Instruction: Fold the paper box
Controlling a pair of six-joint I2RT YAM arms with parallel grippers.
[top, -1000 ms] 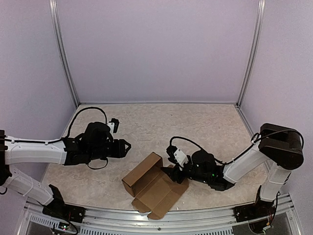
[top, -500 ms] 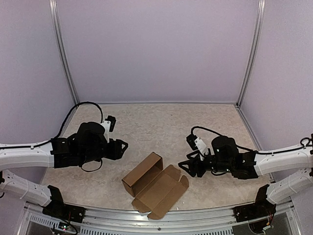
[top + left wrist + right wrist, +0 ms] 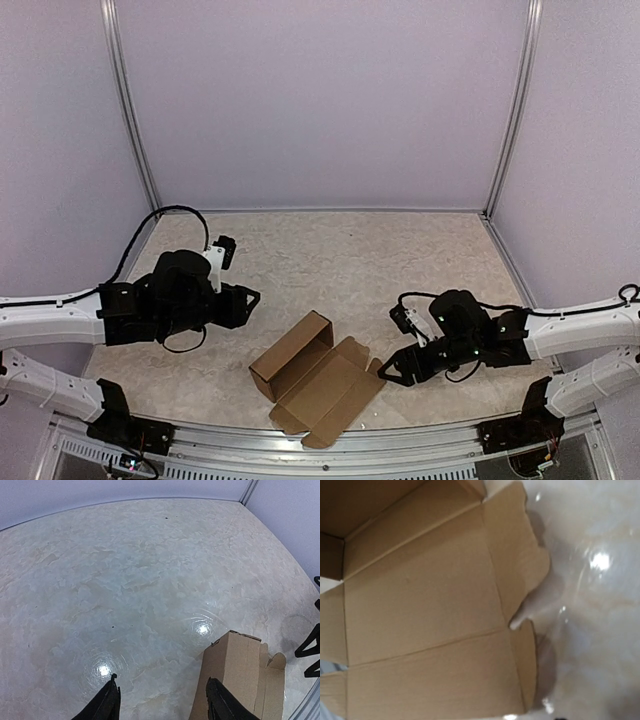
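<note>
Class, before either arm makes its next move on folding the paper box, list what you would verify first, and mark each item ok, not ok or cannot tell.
1. Left fingers open and empty: ok.
2. Right fingers open, gripping nothing: ok.
3. Right fingers clear of the paper box: cannot tell; they sit very close to its edge.
4. Paper box lies between the two arms: ok.
5. Box fully folded: not ok; its wide flap lies flat and open.
</note>
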